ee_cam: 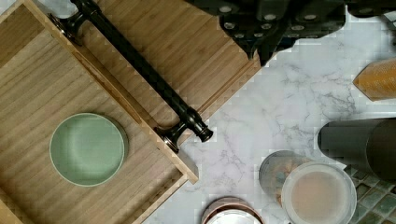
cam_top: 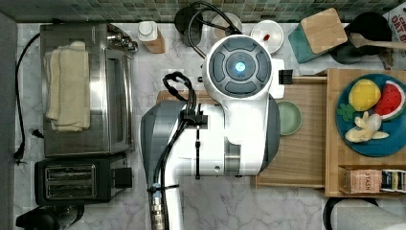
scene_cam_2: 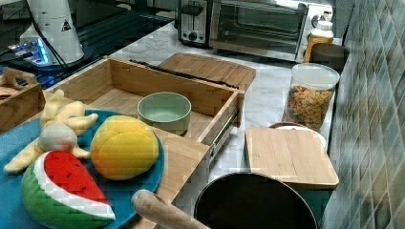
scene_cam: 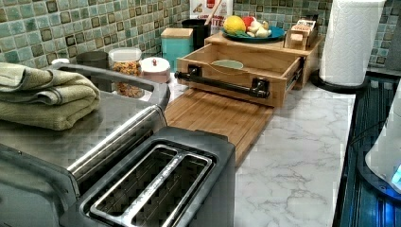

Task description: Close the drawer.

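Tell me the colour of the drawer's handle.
Black; the handle on the drawer shows best in the wrist view.

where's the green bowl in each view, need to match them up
Top view: green bowl in the open drawer, half under the arm.
Left view: its rim shows above the drawer front.
Right view: centre, on the drawer floor.
Wrist view: inside the drawer, near the middle.
Shared landmark: the black bar handle.
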Action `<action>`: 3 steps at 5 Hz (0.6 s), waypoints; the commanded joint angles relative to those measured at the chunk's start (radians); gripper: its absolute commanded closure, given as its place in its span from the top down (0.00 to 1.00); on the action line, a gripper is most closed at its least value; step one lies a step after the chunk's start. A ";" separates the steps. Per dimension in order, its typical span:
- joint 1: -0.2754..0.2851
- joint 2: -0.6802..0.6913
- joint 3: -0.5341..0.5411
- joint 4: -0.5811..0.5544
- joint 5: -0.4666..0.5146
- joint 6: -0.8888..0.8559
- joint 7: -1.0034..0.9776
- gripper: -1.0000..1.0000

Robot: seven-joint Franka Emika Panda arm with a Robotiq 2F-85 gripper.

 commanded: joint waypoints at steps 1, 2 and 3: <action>0.001 0.000 0.001 0.013 0.000 0.001 0.000 0.00; 0.013 -0.006 0.015 -0.005 -0.001 -0.004 -0.100 0.00; 0.040 -0.050 0.044 -0.093 -0.015 0.075 -0.242 0.00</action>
